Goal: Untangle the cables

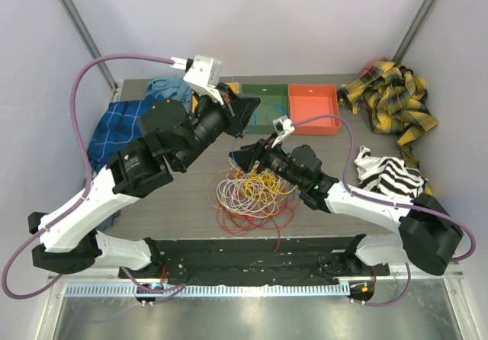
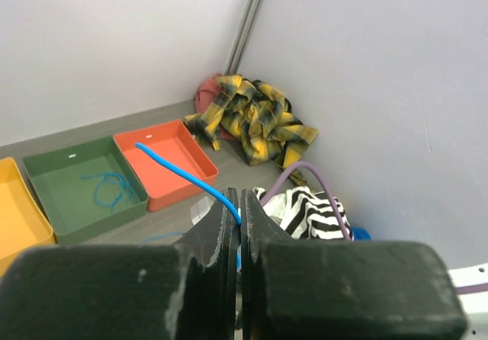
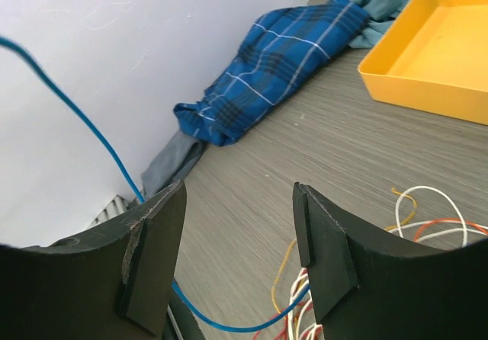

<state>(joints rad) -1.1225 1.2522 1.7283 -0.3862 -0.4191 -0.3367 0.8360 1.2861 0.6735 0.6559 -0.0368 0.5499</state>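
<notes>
The cables lie in a loose tangle of red, orange, yellow and white loops on the grey table, in front of both arms. My left gripper is raised near the green tray and is shut on a thin blue cable that arcs away from its tips. That blue cable also runs down past my right gripper and curves under its open jaws without touching the pads. In the top view the right gripper hovers at the far edge of the pile.
Another blue cable lies in the green tray, between an orange-red tray and a yellow tray. A blue plaid cloth lies at the left, a yellow plaid cloth at the far right and a striped cloth by the right arm.
</notes>
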